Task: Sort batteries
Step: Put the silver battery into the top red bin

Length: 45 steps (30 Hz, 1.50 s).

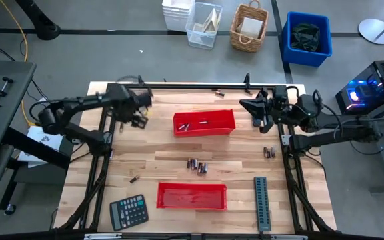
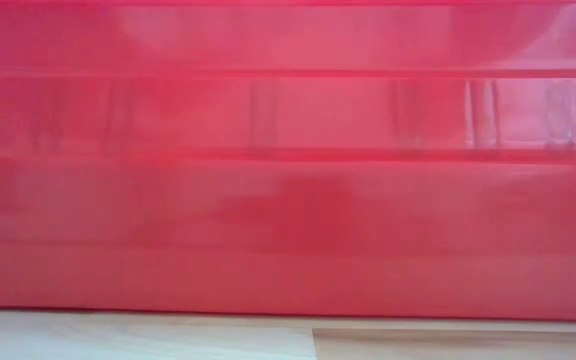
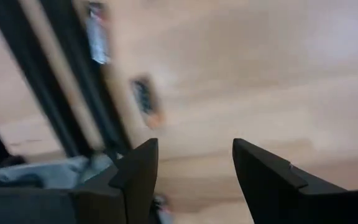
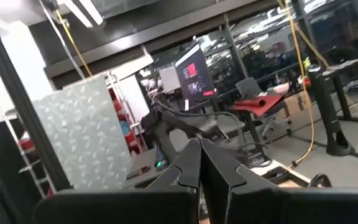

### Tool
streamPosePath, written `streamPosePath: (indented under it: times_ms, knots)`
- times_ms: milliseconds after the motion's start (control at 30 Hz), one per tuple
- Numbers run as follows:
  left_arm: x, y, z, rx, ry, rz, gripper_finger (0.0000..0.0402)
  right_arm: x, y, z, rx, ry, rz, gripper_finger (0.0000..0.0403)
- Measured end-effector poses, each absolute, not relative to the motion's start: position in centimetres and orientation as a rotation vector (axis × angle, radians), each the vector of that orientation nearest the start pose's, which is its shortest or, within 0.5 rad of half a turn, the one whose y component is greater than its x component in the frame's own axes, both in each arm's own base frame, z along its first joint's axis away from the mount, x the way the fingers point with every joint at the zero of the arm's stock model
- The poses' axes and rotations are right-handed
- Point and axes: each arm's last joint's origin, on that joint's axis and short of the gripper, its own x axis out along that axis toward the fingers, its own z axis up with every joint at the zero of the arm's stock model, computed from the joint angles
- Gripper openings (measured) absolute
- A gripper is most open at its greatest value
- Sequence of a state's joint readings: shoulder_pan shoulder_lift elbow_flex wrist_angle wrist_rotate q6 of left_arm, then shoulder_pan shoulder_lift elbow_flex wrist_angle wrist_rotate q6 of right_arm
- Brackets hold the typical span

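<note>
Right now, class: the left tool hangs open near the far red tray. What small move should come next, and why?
Probably swing the left tool toward the loose batteries between the two trays. Its fingers are open with nothing between them, the far red tray holds only a couple, and the right tool waits shut at the far right.

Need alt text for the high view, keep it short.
Overhead view of a wooden table with two red trays and loose batteries between them. The left tool hangs open left of the far tray; the right tool, shut, waits at its right.
</note>
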<state>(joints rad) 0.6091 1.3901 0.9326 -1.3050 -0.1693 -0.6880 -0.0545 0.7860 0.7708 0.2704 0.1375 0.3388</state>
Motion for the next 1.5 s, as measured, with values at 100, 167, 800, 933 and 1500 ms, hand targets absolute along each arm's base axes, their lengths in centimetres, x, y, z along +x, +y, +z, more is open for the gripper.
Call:
streamPosePath:
  times_ms: [100,167,800,933,1500]
  knots:
    - [14.2,15.1,20.7,-0.878,1.602,1.215,0.0197,17.2,-1.6,37.1,0.356,-0.288,-0.157,0.0]
    - [13.1,16.9,19.7,-0.905,1.66,1.222,0.0197,17.2,-1.6,37.1,0.368,-0.289,-0.158,0.0]
    - [15.7,21.3,20.0,-0.739,1.622,1.109,0.0197,17.2,-1.7,37.2,0.368,-0.304,-0.171,0.0]
    - [15.5,23.2,18.7,-0.773,1.728,1.087,0.0197,17.2,-1.7,37.2,0.381,-0.305,-0.169,0.0]
    - [15.7,24.8,12.7,-0.829,2.142,0.928,0.0195,17.1,-1.5,37.3,0.432,-0.318,-0.147,0.0]
